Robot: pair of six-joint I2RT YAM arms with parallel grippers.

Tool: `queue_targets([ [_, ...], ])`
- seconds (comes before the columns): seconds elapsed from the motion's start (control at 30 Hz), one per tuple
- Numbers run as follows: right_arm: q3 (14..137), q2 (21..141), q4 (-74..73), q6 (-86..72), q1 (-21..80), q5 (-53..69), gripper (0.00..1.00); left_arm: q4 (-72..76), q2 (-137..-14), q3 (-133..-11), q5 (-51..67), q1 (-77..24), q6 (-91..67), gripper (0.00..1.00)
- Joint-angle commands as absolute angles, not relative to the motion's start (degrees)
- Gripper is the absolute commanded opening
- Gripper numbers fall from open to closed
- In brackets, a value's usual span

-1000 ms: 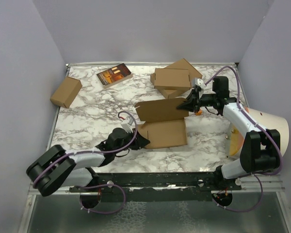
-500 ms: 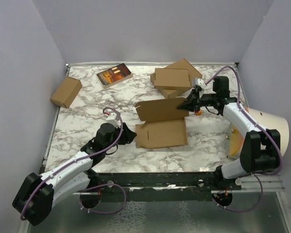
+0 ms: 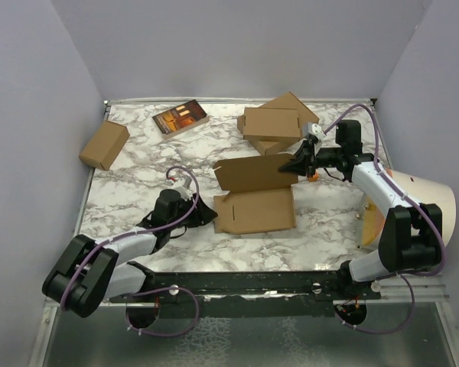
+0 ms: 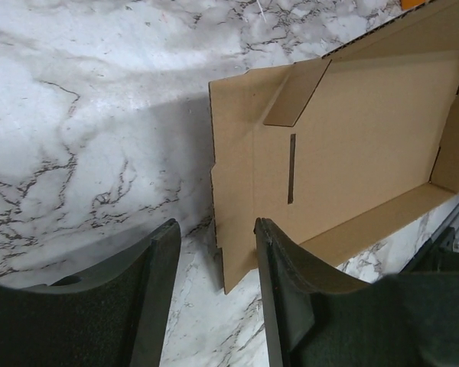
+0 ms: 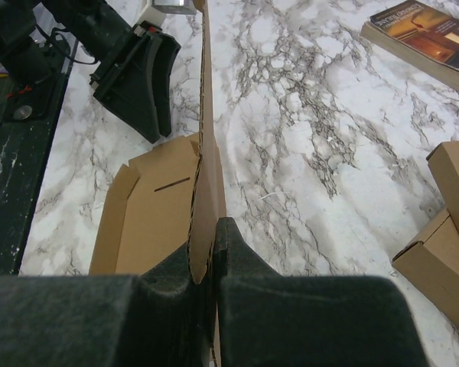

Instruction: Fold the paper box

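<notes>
Paper box [image 3: 256, 212]: seemingly light, stiff corrugated sheet; take by flap edges. Right gripper [image 3: 295, 164] pinching raised lid; left gripper [image 3: 205, 212] spread, empty.

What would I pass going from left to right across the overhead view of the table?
Small brown carton → book → left pincer → paper box → right pincer, clamped on the box's raised flap. The stacked boxes overlap the paper box's span, so I leave them out.
</notes>
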State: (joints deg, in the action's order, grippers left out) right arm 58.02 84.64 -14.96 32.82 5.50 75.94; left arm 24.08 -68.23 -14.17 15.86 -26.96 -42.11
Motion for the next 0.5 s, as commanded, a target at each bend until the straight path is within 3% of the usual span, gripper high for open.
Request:
queue_targets([
  [0.0, 57.72, 84.96, -14.50, 32.96, 5.16, 77.04, 0.01, 31.45, -70.08, -13.11, 19.67, -26.63, -44.04, 0.45],
  [0.27, 57.68, 85.10, -14.42, 32.78, 5.18, 77.17, 0.01, 33.99, -72.27, -12.85, 20.73, -26.71, -44.76, 0.36],
  [0.47, 57.57, 85.01, -14.33, 32.61, 5.19, 77.22, 0.01, 34.36, -73.35, -12.57, 19.75, -26.72, -44.62, 0.35],
])
